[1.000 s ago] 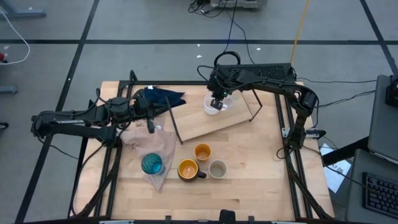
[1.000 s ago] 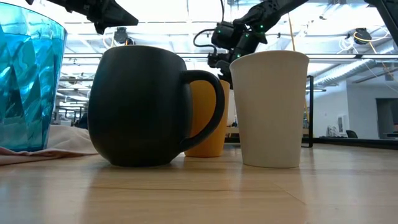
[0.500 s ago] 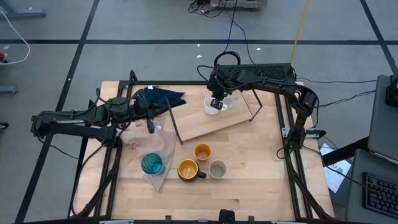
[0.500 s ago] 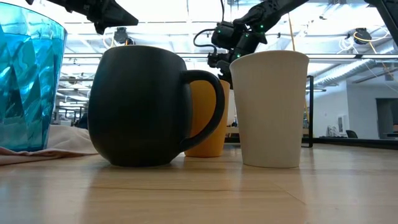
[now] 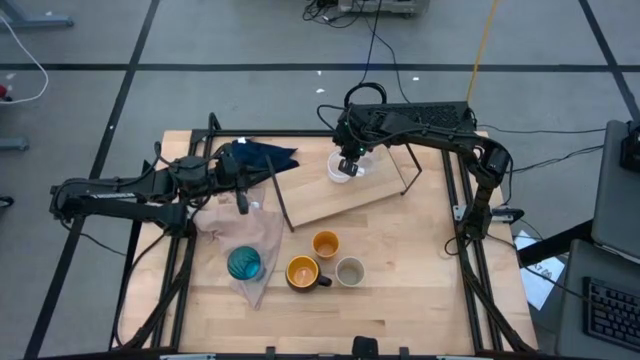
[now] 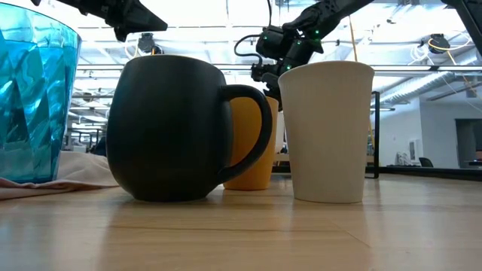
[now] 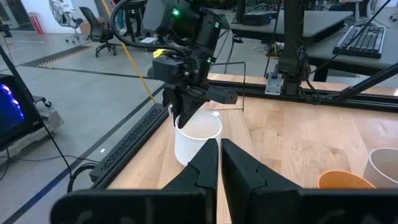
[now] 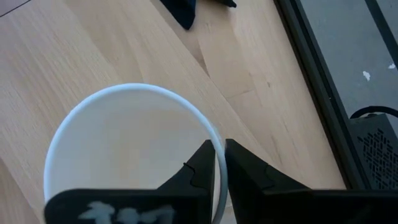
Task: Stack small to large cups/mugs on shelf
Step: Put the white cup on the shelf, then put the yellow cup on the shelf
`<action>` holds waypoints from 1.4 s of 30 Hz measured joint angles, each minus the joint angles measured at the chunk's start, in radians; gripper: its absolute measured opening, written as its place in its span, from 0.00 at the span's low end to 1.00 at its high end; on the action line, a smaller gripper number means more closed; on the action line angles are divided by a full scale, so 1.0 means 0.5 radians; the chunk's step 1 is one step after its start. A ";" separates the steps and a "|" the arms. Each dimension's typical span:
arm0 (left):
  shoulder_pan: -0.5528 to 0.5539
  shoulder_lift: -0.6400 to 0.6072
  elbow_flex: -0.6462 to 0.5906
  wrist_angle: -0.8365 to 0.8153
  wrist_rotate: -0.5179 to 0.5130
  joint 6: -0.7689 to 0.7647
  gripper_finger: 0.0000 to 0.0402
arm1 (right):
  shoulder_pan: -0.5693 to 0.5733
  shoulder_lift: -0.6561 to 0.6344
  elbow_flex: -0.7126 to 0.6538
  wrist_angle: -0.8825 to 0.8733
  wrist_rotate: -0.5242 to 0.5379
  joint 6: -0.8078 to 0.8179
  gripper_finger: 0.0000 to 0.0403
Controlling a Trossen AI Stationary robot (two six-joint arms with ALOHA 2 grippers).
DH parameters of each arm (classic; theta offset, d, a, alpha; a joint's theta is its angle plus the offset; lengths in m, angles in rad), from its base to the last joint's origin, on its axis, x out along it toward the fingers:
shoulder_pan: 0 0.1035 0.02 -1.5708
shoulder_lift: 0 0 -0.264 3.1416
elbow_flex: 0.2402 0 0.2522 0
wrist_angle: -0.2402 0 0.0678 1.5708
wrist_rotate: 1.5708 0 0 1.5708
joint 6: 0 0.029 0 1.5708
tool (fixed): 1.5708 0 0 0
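Observation:
A white mug [image 5: 340, 172] stands upright on the far end of the light-wood shelf [image 5: 320, 200]. My right gripper [image 5: 347, 165] is right over it, shut on its rim. My left gripper [image 5: 243, 205] hovers shut over the pinkish-beige cloth [image 5: 250, 235], holding nothing. The teal tumbler [image 5: 243, 263] stands on that cloth. The dark mug with orange inside [image 5: 302, 272], the small orange cup [image 5: 325, 244] and the grey-beige cup [image 5: 350, 271] stand close together on the table near its near edge. I cannot make out the clear cup. My right gripper [image 8: 216, 165] pinches the white mug's rim [image 8: 214, 146], one finger inside the mug and one outside. The fingers [image 7: 185, 115] come from above, pointing down. The mug stays upright with its base hidden behind my left fingers in the left wrist view.
A dark blue cloth [image 5: 258, 158] lies at the shelf's left far corner. Black rod frames [image 5: 410, 165] stick up at the shelf's ends. The table's black rails [image 5: 470, 250] run along the left and right sides. Bare wood lies right of the three cups.

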 joint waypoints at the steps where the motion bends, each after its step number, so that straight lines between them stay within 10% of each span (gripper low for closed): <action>1: 0.000 -0.001 0.000 0.000 -0.001 0.000 0.05 | 0.000 0.000 0.000 0.000 0.000 -0.001 0.07; 26: 0.001 0.000 0.000 -0.002 -0.001 0.008 0.05 | -0.002 0.000 0.000 -0.021 -0.020 -0.063 0.07; 42: 0.000 0.000 0.000 -0.003 0.000 0.008 0.05 | -0.008 -0.009 -0.001 0.094 -0.103 -0.070 0.25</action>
